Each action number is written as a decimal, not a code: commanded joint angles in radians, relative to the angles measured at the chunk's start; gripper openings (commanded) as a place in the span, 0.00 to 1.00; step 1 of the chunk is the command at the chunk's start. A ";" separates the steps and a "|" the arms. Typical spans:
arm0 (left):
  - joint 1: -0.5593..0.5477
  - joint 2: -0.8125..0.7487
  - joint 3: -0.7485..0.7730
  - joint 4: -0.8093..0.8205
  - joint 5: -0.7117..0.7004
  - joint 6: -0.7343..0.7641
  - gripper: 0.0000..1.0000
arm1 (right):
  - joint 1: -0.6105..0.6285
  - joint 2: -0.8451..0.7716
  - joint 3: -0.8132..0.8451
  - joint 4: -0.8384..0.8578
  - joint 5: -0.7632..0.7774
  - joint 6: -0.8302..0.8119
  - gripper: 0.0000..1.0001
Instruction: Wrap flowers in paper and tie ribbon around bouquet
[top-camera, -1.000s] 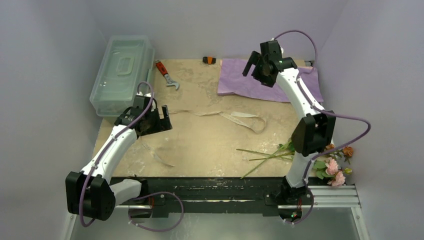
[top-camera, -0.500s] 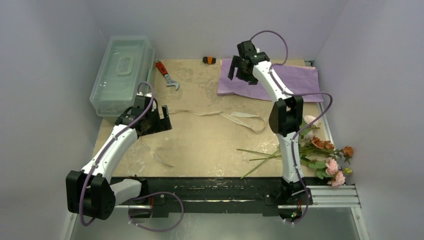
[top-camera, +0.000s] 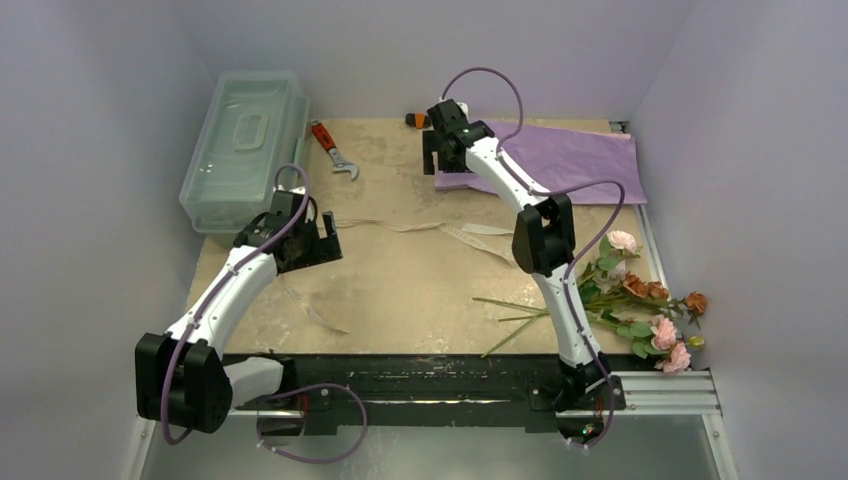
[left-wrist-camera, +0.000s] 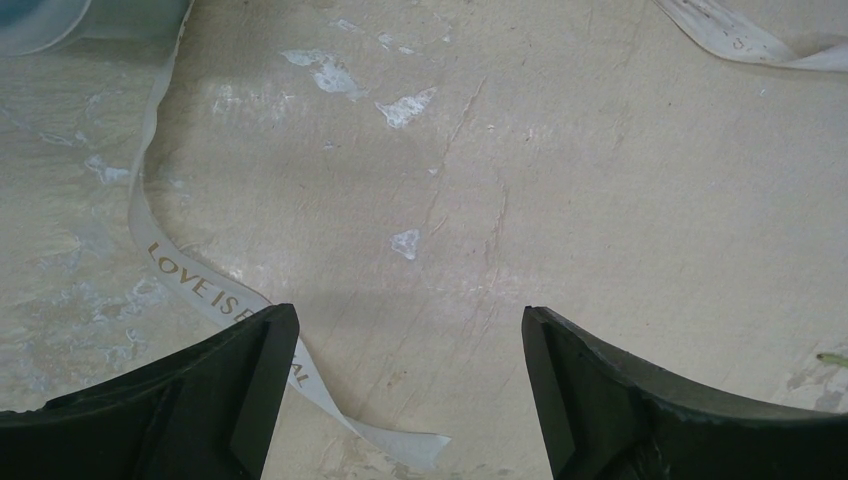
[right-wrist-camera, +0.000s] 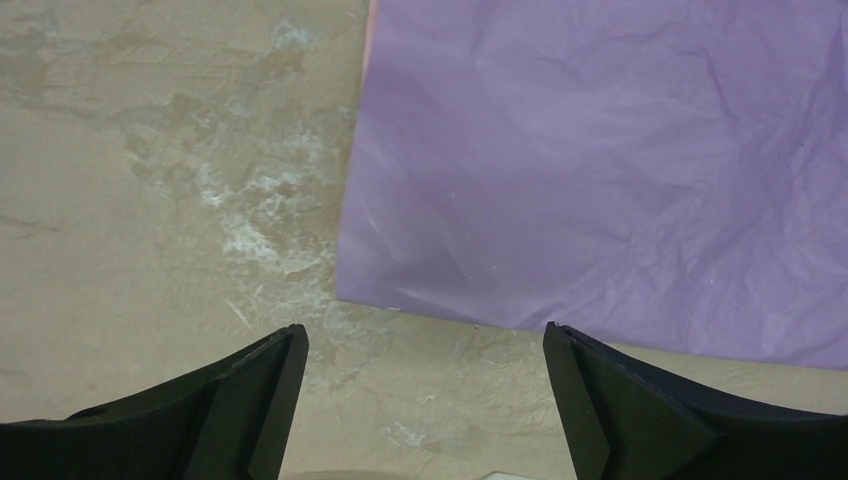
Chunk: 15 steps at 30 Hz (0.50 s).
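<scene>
Scuffed beige table (top-camera: 400, 290): flowers (top-camera: 640, 310) lie beside my right base, and the ribbon (left-wrist-camera: 190, 280) runs under my wide-open left gripper (left-wrist-camera: 410, 325). Farther off, my right gripper (right-wrist-camera: 425, 345) gapes over the paper (right-wrist-camera: 600, 180), which looks thin, floppy and tearable, so I'd pinch its near corner.

Lab test cell: bare lilac walls (top-camera: 100, 120) around a scuffed table (top-camera: 400, 285), aluminium mounting rail (top-camera: 665, 392).

Paper (top-camera: 590, 160) lies far right, flowers (top-camera: 650, 325) near right, ribbon (top-camera: 470, 231) mid-table.
</scene>
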 joint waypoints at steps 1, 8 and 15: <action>-0.003 0.009 0.004 0.005 -0.023 -0.016 0.88 | -0.016 0.030 0.036 0.024 0.075 -0.066 0.99; -0.003 0.018 0.002 0.001 -0.034 -0.024 0.88 | -0.003 0.123 0.134 0.079 0.100 -0.065 0.99; -0.005 0.040 0.005 -0.005 -0.044 -0.028 0.87 | 0.024 0.155 0.140 0.234 0.138 -0.096 0.99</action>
